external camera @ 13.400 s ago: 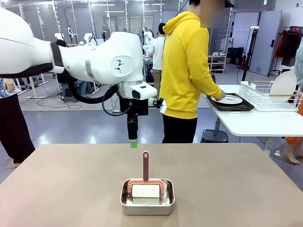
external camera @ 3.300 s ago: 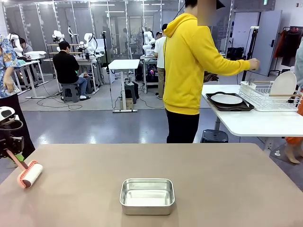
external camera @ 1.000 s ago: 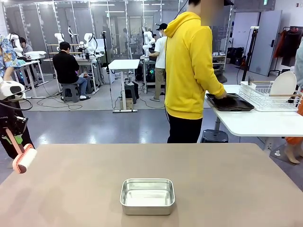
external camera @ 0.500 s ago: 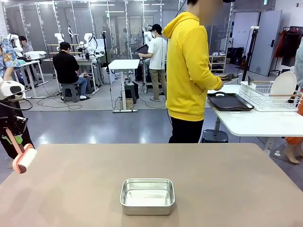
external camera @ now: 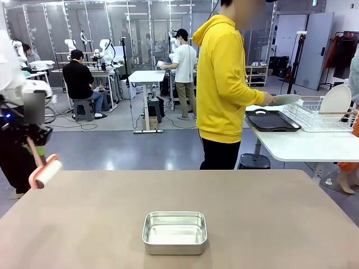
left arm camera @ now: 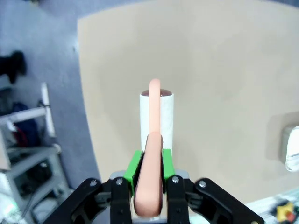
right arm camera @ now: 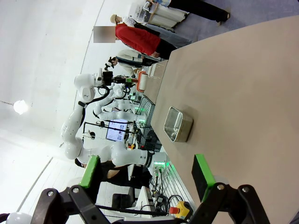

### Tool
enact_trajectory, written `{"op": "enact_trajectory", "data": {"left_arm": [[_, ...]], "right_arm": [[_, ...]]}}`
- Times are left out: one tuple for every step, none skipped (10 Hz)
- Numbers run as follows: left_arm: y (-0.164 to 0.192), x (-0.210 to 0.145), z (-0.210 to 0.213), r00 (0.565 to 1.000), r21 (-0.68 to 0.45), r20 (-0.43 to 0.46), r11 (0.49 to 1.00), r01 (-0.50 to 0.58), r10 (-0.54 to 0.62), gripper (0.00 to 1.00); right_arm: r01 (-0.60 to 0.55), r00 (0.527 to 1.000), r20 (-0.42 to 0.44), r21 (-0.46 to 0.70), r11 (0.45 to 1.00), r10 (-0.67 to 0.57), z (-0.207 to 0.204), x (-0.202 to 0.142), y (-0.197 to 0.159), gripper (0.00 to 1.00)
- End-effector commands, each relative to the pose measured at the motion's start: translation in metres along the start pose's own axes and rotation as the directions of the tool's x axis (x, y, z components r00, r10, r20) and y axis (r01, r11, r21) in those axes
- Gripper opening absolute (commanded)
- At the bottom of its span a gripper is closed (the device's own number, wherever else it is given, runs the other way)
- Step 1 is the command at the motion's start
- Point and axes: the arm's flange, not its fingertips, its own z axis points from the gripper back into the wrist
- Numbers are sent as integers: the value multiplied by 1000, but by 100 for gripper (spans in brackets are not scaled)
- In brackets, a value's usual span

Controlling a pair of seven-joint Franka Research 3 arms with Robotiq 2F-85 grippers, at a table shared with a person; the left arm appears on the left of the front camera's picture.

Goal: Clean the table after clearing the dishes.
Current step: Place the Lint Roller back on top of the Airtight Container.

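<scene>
Leftmost, left gripper [external camera: 29, 147], jaws clamped on the salmon handle of a lint roller [external camera: 47, 171], its white roll held off the left edge of the table [external camera: 263, 224]. Steel pan [external camera: 174, 232]: on that table, near its front middle, well right of the roller. Person in yellow hoodie [external camera: 224, 84]: beyond the table's far edge, holding a white plate [external camera: 283, 100] above a dark tray [external camera: 272, 121]. Right gripper [right arm camera: 147, 177]: jaws wide apart, gripping nothing, over the table.

Left hand [left arm camera: 148, 179] clamped tight, raised at the left edge, right hand [right arm camera: 148, 175] spread wide, held aloft
</scene>
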Motion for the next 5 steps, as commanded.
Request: {"op": "enact_trajectory", "data": {"left_arm": [[-21, 16, 14, 991, 65, 22, 989, 133, -134, 22], [-43, 28, 19, 978, 83, 3, 975, 206, -207, 22], [-67, 39, 26, 959, 88, 0, 955, 284, -285, 22], [-98, 46, 27, 922, 68, -22, 919, 388, -387, 22], [-125, 46, 27, 881, 32, -26, 880, 473, -473, 22]], "right_arm": [[-21, 1000, 0, 1, 1000, 21, -1, -3, 1, 98], [-21, 1000, 0, 1, 1000, 21, -1, -3, 1, 98], [-21, 1000, 0, 1, 1000, 21, -1, -3, 1, 98], [-21, 1000, 0, 1, 1000, 21, -1, -3, 1, 98], [-21, 1000, 0, 1, 1000, 21, -1, -3, 1, 98]]}}
